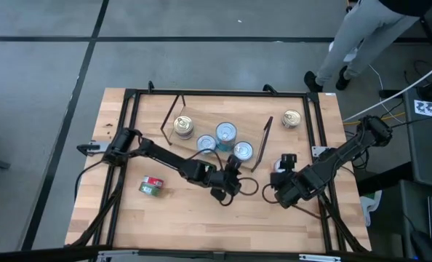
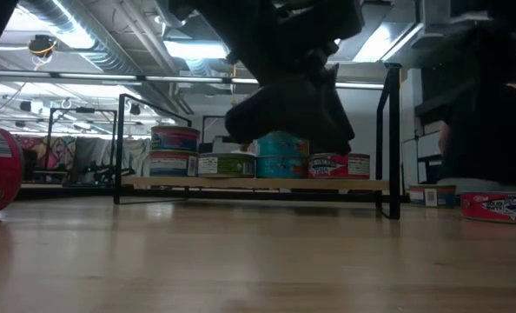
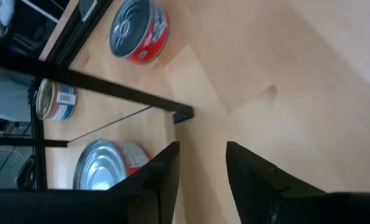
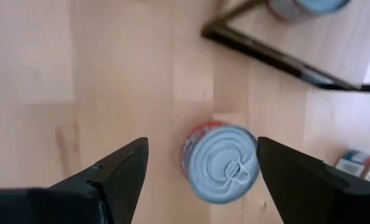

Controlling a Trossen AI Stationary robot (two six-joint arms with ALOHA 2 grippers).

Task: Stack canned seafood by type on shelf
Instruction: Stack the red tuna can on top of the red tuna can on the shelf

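A: What's on the shelf (image 1: 201,116)?
B: Six tins (image 1: 225,133), some stacked. A red tin (image 1: 282,164) lies just off its right end, one beyond, another left.
A: Grippers?
B: Left gripper (image 1: 234,175), at the shelf's front, slightly parted, empty. Right gripper (image 4: 200,165) spread wide over the red tin.

Light-wood counter (image 1: 201,218) carrying a low shelf (image 2: 258,184) on black wire legs. Tins sitting on the shelf board in a row, some stacked, the top ones: gold-lidded (image 1: 183,127), three silver-lidded. Lying directly on the counter: red-green tin (image 1: 152,187) on its side, gold-lidded tin (image 1: 292,119), red-labelled tin (image 4: 221,162).
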